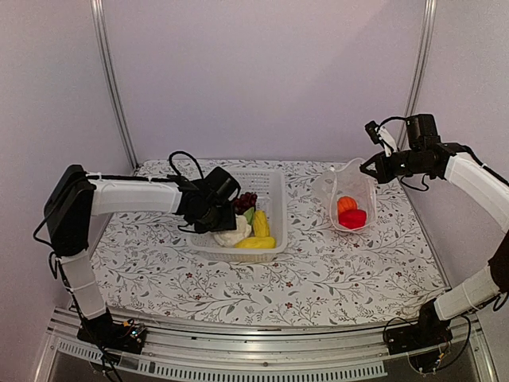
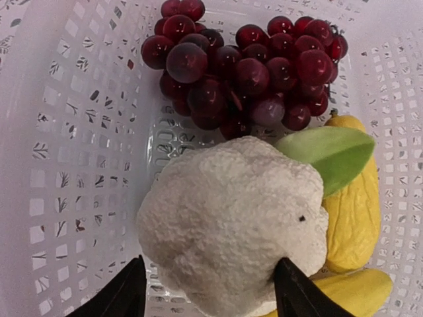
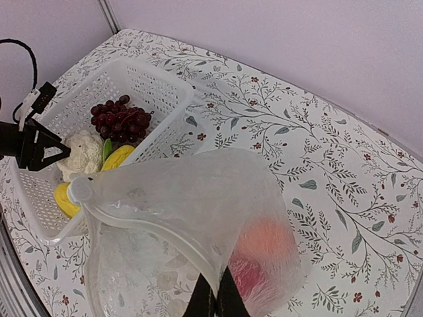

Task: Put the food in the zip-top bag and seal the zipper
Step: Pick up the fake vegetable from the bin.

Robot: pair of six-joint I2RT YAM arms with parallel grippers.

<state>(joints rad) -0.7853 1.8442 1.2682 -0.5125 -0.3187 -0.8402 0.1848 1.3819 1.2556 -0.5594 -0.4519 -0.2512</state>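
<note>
The white cauliflower (image 2: 231, 218) lies in the white basket (image 1: 274, 187) with the dark grape bunch (image 2: 244, 66) and two yellow pieces (image 1: 260, 224). My left gripper (image 2: 208, 290) is open and straddles the cauliflower; the right finger touches it, the left finger stands apart. My right gripper (image 3: 215, 297) is shut on the edge of the clear zip-top bag (image 3: 192, 198) and holds it up with the mouth open toward the basket. The zipper (image 3: 152, 231) runs along the mouth edge. The orange pumpkin (image 1: 346, 204) and red pepper (image 1: 352, 219) sit inside the bag.
The basket stands at the table's middle back, the bag (image 1: 350, 187) to its right. A green leaf (image 2: 330, 155) lies against the cauliflower. Flower-patterned cloth (image 1: 318, 270) covers the table. Walls close in at the back and both sides.
</note>
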